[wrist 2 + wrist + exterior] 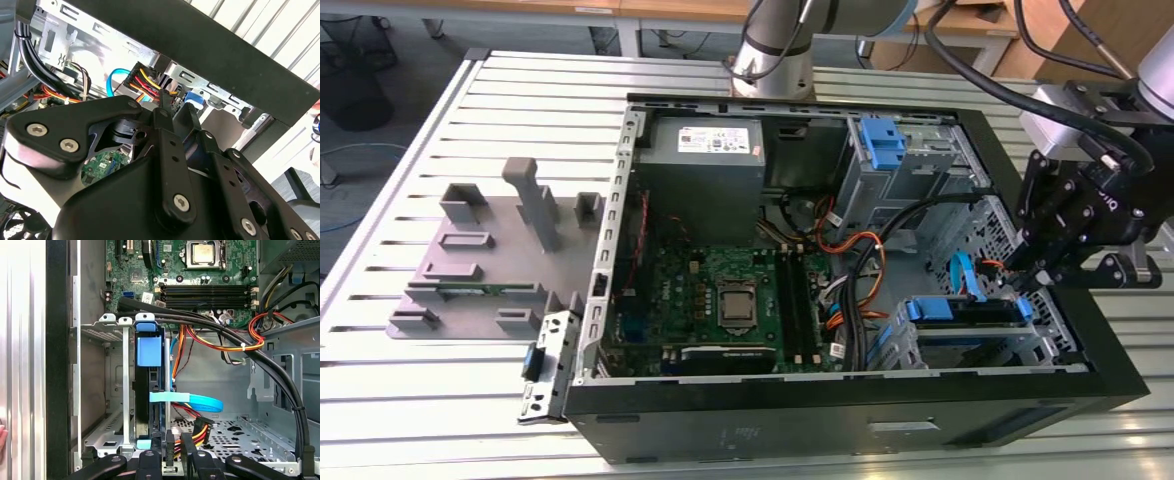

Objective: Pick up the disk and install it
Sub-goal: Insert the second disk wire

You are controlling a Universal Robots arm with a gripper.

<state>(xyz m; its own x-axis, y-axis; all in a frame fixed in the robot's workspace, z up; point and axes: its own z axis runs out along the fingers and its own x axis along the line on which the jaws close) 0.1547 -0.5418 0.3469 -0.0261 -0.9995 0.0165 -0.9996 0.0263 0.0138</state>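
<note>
The disk point(963, 311) sits edge-up in the lower drive cage at the front corner of the open computer case point(854, 410), on the exterior view's right. In the first wrist view the disk point(146, 395) is a dark slab with a blue bracket tab on top, standing between the cage's metal rails. My gripper point(1027, 282) hangs just above that cage. Its black fingers are drawn together, and the gripper point(178, 442) holds nothing. It stands beside the disk, close to the red and yellow power cables point(199, 429). The second wrist view shows the gripper point(176, 114) pointing into the cage.
A light blue data cable point(192, 400) loops beside the disk. Thick black cables point(235, 340) cross the case above the cage. A second blue bracket point(882, 141) sits in the upper bay beside the grey power supply point(702, 140). A grey fixture point(487, 250) stands on the slatted table.
</note>
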